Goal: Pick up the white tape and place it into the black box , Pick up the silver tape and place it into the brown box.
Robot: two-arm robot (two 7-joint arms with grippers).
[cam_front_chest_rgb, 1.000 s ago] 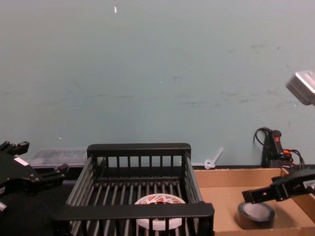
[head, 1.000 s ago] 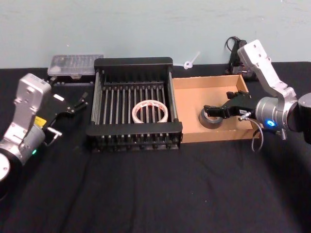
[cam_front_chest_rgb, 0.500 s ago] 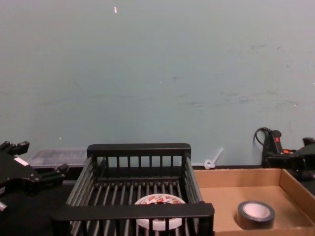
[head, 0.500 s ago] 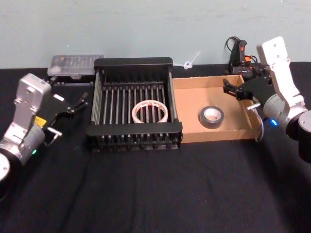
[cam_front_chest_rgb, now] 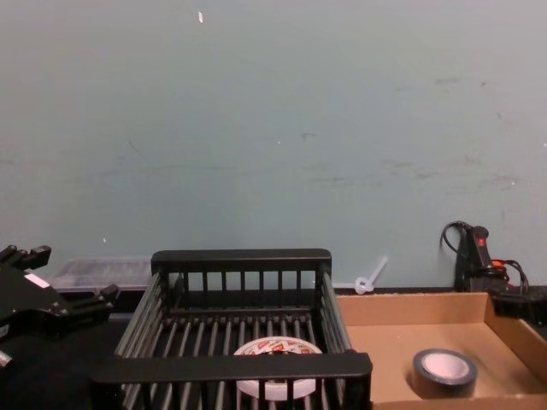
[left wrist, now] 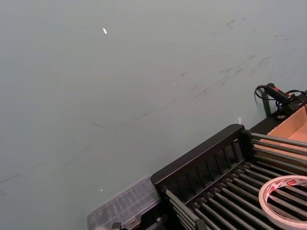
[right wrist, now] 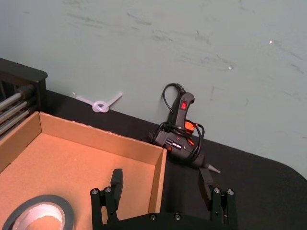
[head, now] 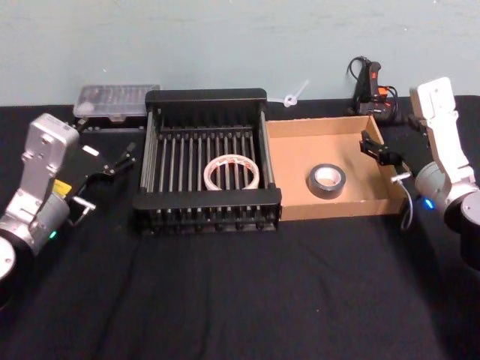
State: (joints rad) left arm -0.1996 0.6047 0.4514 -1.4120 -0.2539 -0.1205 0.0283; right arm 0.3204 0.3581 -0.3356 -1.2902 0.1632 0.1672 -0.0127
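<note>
The white tape (head: 232, 173) lies flat on the slatted floor of the black box (head: 205, 96), also seen in the chest view (cam_front_chest_rgb: 275, 348) and the left wrist view (left wrist: 284, 195). The silver tape (head: 326, 181) lies flat in the brown box (head: 300, 146), toward its front. My right gripper (head: 379, 148) is open and empty at the brown box's right wall, apart from the silver tape (right wrist: 37, 215); that wall (right wrist: 158, 179) stands between its spread fingers (right wrist: 116, 180). My left gripper (head: 118, 160) is open and empty left of the black box.
A clear plastic container (head: 116, 100) sits behind the black box's left corner. A black and orange glue gun (head: 369, 82) with its cord lies behind the brown box's right corner (right wrist: 180, 136). A white plastic tie (head: 294, 95) lies by the wall. Black cloth covers the table's front (head: 240, 292).
My right gripper drew back to the right from over the silver tape to the brown box's right wall, leaving the roll inside. The left arm has not moved.
</note>
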